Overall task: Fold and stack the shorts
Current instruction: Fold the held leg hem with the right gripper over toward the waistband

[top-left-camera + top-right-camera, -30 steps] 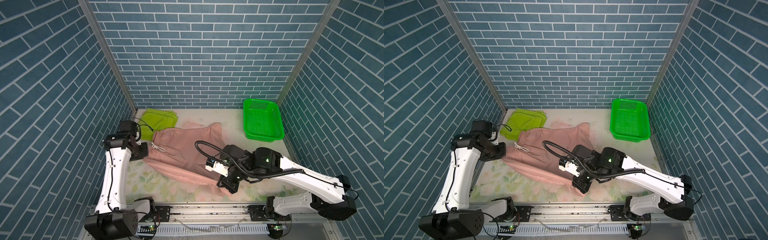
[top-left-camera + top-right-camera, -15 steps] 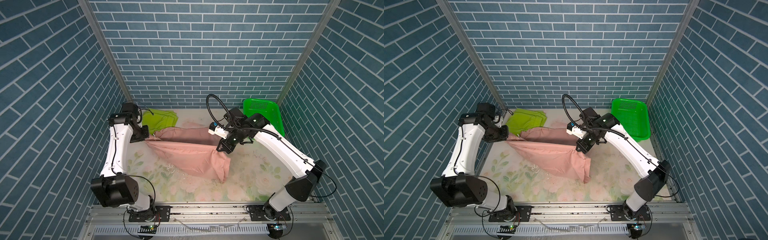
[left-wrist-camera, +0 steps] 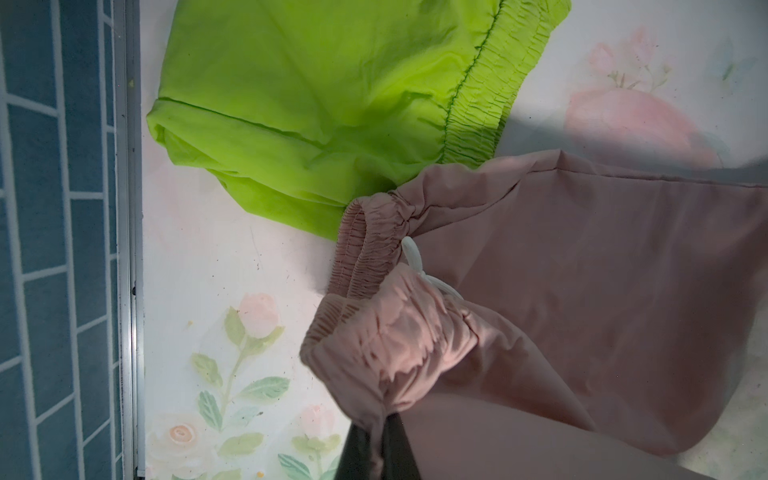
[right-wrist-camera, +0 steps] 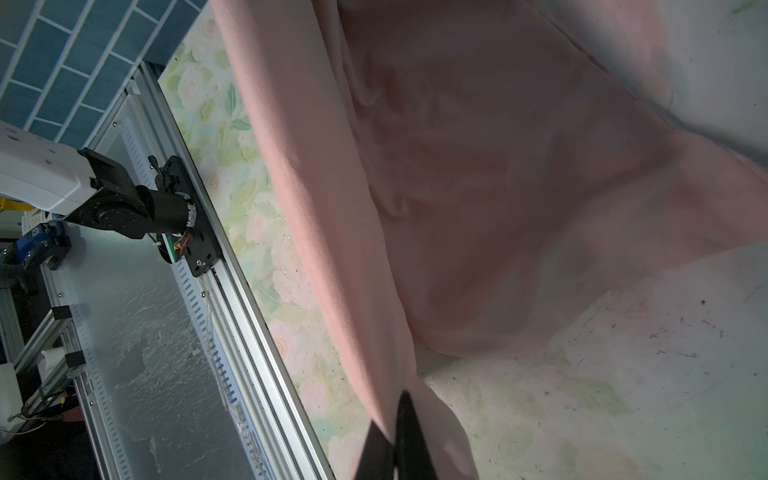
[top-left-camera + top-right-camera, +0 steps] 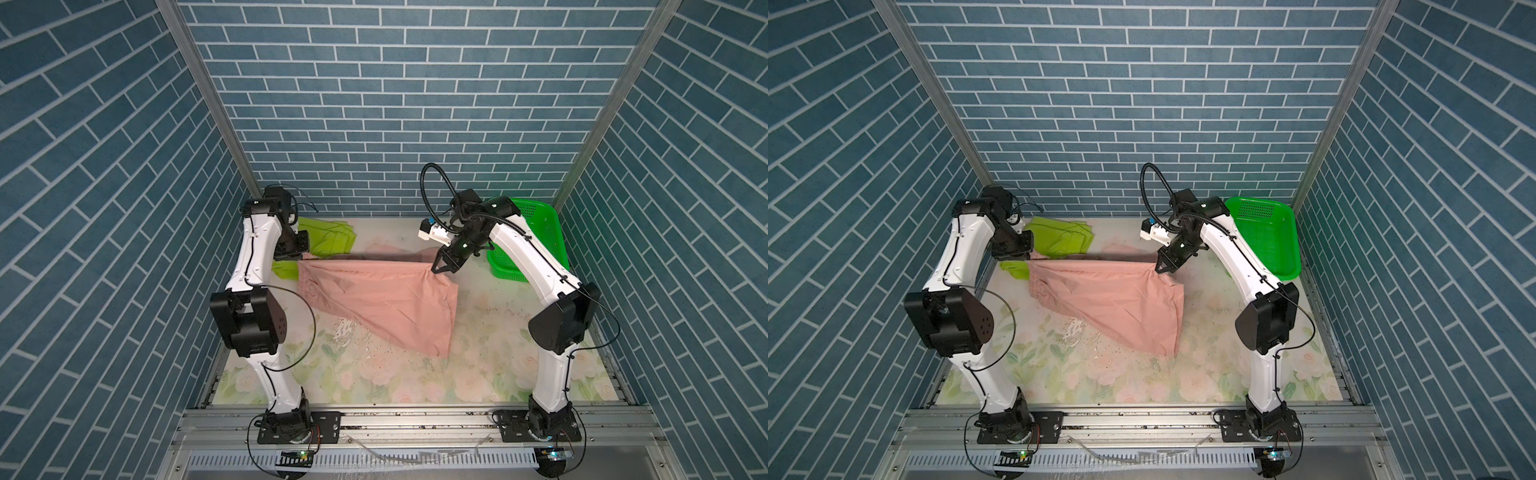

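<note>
Both top views first: blue brick-pattern walls point(image 5: 395, 104) box in a floral-print bench point(image 5: 478, 374), scuffed and speckled near its middle. The left tool point(image 5: 296, 258) is clenched on the waistband corner of the pink shorts point(image 5: 382, 299). The right tool point(image 5: 441, 268) pinches the opposite upper corner. The cloth is stretched taut between them, its lower edge drooping to a point below the right tool. The lime-green shorts point(image 5: 328, 241) lie flat just beside the left tool, partly hidden behind it. A green basket point(image 5: 555, 232) sits beyond the right tool, by the wall.

Left wrist now: dark fingers point(image 3: 399, 453) bite into gathered pink elastic, and a white drawstring point(image 3: 415, 257) peeks from the folds. The pink waistband overlaps the wrinkled green pair just past the tool.

Right wrist: fingers point(image 4: 409, 432) are shut on a pink edge. The fabric falls away from the tool in soft folds over the bench, and an aluminium rail point(image 4: 232, 316) lines the bench's edge.
</note>
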You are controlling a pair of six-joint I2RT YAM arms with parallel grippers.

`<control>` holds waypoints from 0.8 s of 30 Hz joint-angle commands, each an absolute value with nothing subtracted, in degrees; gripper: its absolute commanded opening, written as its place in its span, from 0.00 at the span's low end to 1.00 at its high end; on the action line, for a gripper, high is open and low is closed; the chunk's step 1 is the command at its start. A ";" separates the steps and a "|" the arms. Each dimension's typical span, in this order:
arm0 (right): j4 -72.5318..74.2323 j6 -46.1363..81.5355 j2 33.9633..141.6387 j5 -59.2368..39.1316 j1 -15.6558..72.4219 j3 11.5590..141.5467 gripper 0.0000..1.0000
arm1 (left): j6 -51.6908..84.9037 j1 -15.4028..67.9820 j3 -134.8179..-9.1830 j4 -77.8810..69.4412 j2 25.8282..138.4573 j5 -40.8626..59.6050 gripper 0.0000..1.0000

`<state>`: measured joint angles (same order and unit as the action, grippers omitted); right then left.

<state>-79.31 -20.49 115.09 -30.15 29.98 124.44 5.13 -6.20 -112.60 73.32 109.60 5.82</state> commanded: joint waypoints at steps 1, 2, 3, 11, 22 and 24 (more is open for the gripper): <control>-85.80 -25.36 117.81 -30.02 27.07 128.28 0.00 | 4.57 -7.03 -115.59 72.43 111.77 0.74 0.00; -85.61 -25.70 118.35 -30.67 26.52 128.95 0.00 | 4.57 -6.99 -116.28 72.52 112.53 0.62 0.00; -84.92 -25.87 118.67 -30.85 26.08 129.27 0.00 | 4.57 -7.03 -116.91 72.67 113.28 0.56 0.00; -83.91 -27.04 120.73 -33.48 24.37 133.43 0.00 | 5.45 -7.10 -120.52 71.80 117.61 0.44 0.00; -80.32 -24.97 129.83 -32.88 22.17 139.02 0.00 | 5.45 -8.11 -125.59 71.82 122.81 -0.18 0.00; -79.66 -24.57 132.17 -30.79 22.08 140.11 0.00 | 5.62 -8.81 -125.93 71.20 123.62 0.00 0.00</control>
